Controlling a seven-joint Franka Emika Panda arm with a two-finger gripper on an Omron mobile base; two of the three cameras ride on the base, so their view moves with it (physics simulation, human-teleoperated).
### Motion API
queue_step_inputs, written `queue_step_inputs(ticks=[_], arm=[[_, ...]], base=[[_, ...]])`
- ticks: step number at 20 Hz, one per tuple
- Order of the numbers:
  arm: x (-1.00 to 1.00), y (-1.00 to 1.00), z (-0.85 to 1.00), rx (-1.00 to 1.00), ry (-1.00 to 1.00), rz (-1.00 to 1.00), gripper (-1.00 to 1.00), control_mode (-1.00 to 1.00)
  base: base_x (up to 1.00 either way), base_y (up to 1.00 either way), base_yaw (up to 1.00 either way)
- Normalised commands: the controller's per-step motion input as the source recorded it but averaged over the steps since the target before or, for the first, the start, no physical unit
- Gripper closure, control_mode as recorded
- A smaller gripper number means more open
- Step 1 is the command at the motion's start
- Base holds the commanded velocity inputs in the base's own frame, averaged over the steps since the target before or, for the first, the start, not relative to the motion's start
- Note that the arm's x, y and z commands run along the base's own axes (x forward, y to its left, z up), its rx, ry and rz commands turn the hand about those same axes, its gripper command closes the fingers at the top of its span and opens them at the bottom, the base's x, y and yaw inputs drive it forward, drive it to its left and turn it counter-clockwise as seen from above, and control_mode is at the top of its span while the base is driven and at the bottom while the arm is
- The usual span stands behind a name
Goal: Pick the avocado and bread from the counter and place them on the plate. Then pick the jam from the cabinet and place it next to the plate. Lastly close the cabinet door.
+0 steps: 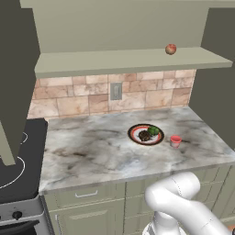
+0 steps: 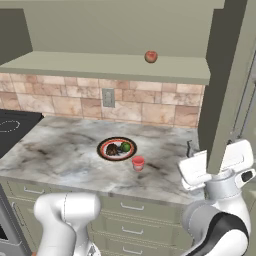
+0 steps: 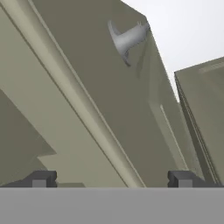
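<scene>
A grey-white marbled bench (image 1: pixel 92 151) with brownish veins sits over beige-olive drawers. On it lies a round plate (image 1: pixel 135 134) with a red-orange and black rim; a small glossy green avocado (image 1: pixel 153 131) and a dark brown lumpy bread (image 1: pixel 145 136) rest on it, touching side by side. A squat jam (image 1: pixel 175 141) jar with a red lid and a paler body stands on the bench just beside the plate, on its right in the left base view. Above, the open cabinet (image 1: pixel 114 27) shows a long shelf carrying a reddish ball (image 1: pixel 170 49). In the right base view, the door (image 2: pixel 227 85) stands open, edge-on, with the hand (image 2: pixel 216 165) at its lower edge. The hand view shows its fingertips (image 3: pixel 42 178) spread wide, released, facing the door's panel and a grey handle (image 3: pixel 127 38).
</scene>
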Motion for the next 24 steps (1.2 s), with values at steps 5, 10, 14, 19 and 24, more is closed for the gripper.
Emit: queue_step_inputs(ticks=[5, 10, 14, 19, 24], arm=[[-0.01, 0.46, 0.51, -0.22, -0.02, 0.03, -1.00, -1.00], [-0.02, 0.40, 0.60, -0.23, -0.01, 0.01, -1.00, -1.00], [-0.05, 0.42, 0.61, -0.25, 0.00, 0.00, -1.00, -1.00], [-0.01, 0.46, 0.61, -0.27, 0.00, 0.00, -1.00, -1.00], [0.00, 0.50, 0.65, -0.27, 0.00, 0.00, -1.00, -1.00]], base=[[0.00, 0.00, 0.00], [0.00, 0.00, 0.00], [0.00, 0.00, 0.00], [0.00, 0.00, 0.00], [0.00, 0.00, 0.00]])
